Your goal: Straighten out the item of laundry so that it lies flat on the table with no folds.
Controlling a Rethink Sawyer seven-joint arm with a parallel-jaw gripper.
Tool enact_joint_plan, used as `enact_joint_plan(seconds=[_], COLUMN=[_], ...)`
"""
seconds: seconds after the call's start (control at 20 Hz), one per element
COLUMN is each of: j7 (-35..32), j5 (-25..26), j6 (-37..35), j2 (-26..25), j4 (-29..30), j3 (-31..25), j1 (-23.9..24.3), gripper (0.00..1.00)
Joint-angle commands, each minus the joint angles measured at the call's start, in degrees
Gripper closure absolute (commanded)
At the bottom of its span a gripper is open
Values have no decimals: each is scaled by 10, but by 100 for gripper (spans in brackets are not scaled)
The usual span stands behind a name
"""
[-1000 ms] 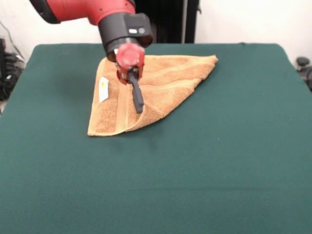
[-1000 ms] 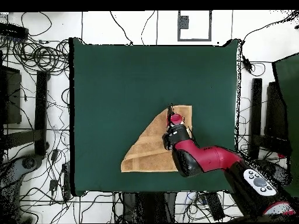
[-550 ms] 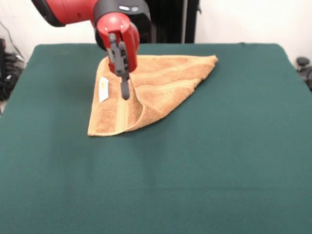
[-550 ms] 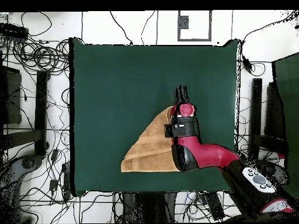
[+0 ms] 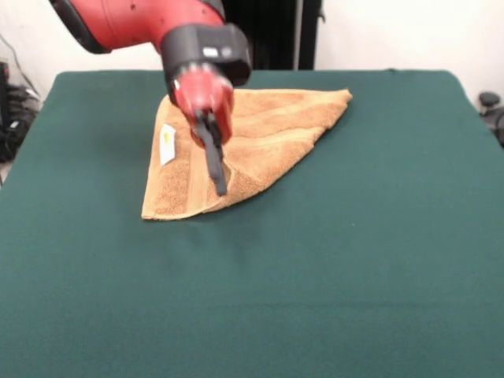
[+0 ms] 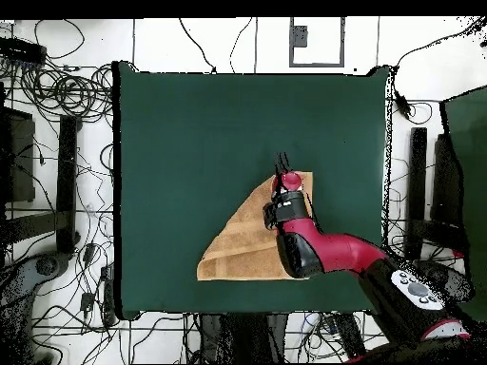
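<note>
Claw (image 5: 219, 183): tips down over the towel's folded edge; open or closed, cannot tell.
Towel (image 5: 268, 134): tan-orange, folded into a triangle, lying on the surface toward the far side in the front view.
Label (image 5: 167, 144): white, at the towel's left edge.
Surface (image 5: 315, 268): dark green cloth.

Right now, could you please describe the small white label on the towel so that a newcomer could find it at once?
Start at the green table and find the tan towel, folded into a rough triangle toward its far side. The label lies near the towel's left edge in the front view, just left of the gripper. It is the only white patch on the otherwise tan cloth.
</note>
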State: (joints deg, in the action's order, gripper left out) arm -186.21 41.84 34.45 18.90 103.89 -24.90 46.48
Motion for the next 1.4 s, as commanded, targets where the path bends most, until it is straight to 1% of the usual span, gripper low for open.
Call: enact_joint_plan(seconds=[0.05, 0.15, 0.2, 0.25, 0.45, 0.55, 0.75, 0.9, 1.05, 1.1, 1.15, 1.2, 1.3, 1.4], j7=[85, 126, 134, 140, 147, 139, 115, 89, 94, 87, 66, 42, 23, 26], j5=[23, 9, 3, -4, -23, -25, -6, 10, 14, 20, 36, 45, 37, 42], j6=[-321, -392, -410, -433, -523, -544, -524, -488, -493, -496, -493, -481, -461, -443], j2=[-37, -39, -37, -33, -3, 12, 17, 19, 27, 37, 40, 42, 41, 34], j4=[-13, -5, -8, -13, -15, -14, -20, -26, -30, -36, -60, -74, -82, -92], j3=[-48, -47, -36, -17, 19, 31, 46, 67, 83, 108, 160, 200, 230, 255], j1=[12, 19, 12, 0, -37, -55, -78, -101, -120, -144, -193, -229, -253, -276], gripper=[0, 0, 0, 0, 0, 0, 0, 0, 0, 0, 0, 0, 0, 0])
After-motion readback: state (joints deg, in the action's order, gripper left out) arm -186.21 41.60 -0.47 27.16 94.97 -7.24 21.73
